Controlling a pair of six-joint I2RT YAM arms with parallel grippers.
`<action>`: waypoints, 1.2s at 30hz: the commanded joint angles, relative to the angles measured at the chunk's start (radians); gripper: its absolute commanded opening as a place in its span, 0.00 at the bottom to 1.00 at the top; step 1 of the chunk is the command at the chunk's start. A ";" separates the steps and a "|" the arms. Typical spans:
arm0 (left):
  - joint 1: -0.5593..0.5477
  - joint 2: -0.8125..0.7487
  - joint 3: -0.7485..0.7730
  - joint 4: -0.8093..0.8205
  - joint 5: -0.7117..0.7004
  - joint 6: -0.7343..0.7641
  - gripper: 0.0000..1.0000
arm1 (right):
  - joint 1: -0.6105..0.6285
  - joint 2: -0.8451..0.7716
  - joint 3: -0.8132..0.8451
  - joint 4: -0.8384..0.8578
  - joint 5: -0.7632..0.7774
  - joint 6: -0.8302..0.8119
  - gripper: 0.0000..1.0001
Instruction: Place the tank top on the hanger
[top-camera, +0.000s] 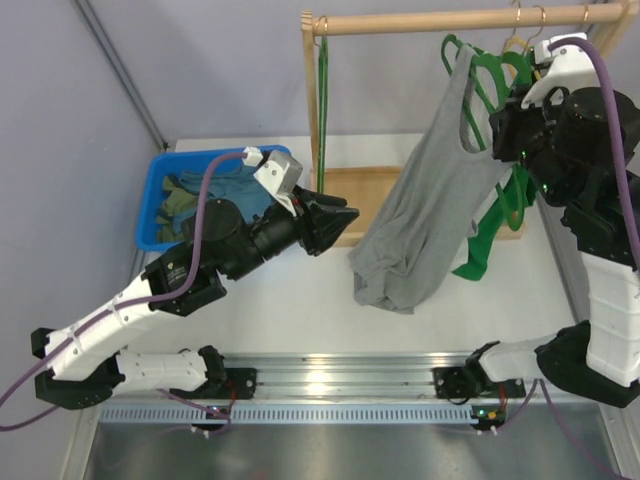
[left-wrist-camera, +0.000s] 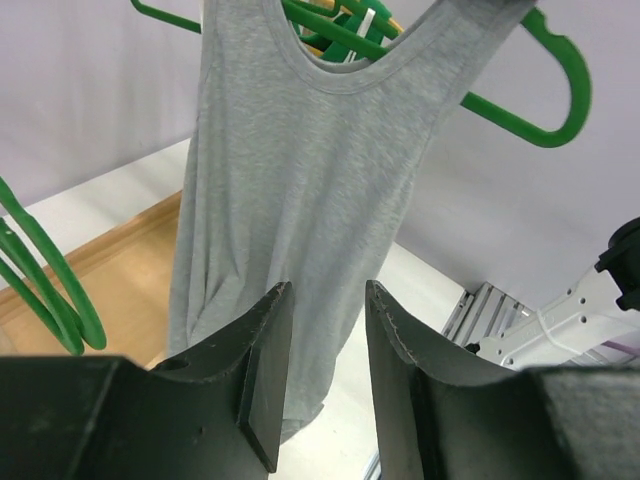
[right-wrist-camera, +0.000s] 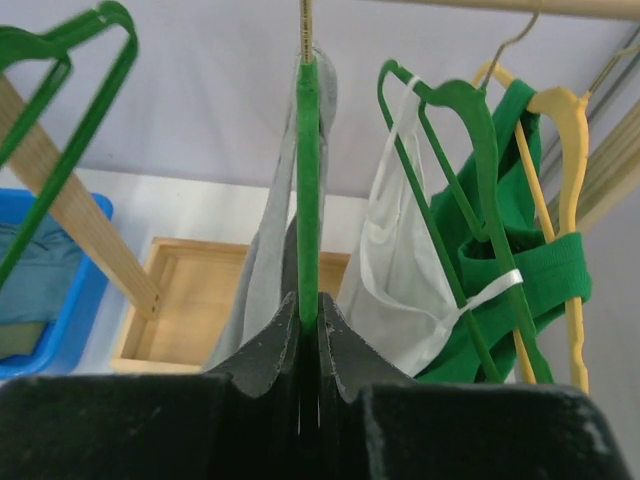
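Top external shows your left hand (top-camera: 340, 222), part-open and empty, pointing right at the tank top (top-camera: 420, 210) hanging lengthwise down from the hanger (right-wrist-camera: 308, 180) your right hand (right-wrist-camera: 308, 308) clamps.

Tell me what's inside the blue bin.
Teal and olive clothes, crumpled together. The left arm covers the near right corner of the bin, and anything beneath the clothes is hidden.

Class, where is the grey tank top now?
Top view, right of centre: the tank top hangs on the hanger pinched by the right gripper, below the rail.
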 joint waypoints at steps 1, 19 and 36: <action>0.000 -0.004 0.028 0.042 0.016 -0.007 0.40 | -0.168 -0.026 -0.047 0.082 -0.280 0.054 0.00; 0.000 -0.021 -0.018 0.022 -0.007 0.015 0.40 | -0.599 0.008 -0.182 0.208 -0.757 0.165 0.00; 0.000 -0.042 -0.037 -0.001 -0.021 0.008 0.40 | -0.634 0.167 -0.122 0.258 -0.743 0.175 0.00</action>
